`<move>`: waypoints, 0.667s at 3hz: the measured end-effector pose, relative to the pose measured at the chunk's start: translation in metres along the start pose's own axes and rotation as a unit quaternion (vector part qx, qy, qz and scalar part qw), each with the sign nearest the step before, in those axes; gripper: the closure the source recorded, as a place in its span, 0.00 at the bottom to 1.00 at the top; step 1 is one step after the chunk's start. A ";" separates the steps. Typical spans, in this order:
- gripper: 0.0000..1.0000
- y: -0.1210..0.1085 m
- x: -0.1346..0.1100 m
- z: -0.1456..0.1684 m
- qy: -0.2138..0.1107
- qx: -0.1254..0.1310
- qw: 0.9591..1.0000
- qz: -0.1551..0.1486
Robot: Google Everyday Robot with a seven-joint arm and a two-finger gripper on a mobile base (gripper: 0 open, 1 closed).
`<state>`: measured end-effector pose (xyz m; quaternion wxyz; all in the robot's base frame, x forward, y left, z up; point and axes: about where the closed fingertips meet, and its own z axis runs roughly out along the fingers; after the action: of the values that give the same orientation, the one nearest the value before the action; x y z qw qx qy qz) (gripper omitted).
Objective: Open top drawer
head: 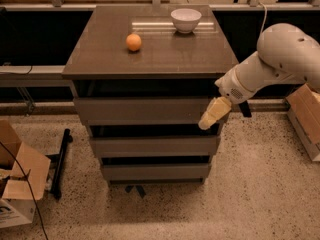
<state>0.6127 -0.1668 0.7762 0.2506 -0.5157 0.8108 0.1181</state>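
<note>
The top drawer [142, 111] is the widest of three grey-brown handleless fronts, just under the cabinet's brown top [165, 59]. Its front lies about in line with the top's front edge, and no box body shows. My gripper [212, 115], cream-coloured on a white arm [280, 59], is at the right end of the top drawer front. Its tip points down-left to the drawer's lower right corner, over the dark gap above the middle drawer [152, 146]. The bottom drawer [155, 172] is the narrowest.
An orange [133, 42] and a white bowl [186, 19] stand on the cabinet top. Cardboard boxes stand on the floor at the left [20, 184] and right [305, 121]. A black stand [60, 161] lies left of the cabinet.
</note>
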 end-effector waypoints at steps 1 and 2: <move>0.00 -0.003 0.008 0.024 -0.010 -0.013 1.000 0.012; 0.00 -0.022 0.007 0.053 -0.043 -0.020 0.999 0.012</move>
<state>0.6453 -0.1583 0.7293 0.2732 -0.5049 0.8031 0.1596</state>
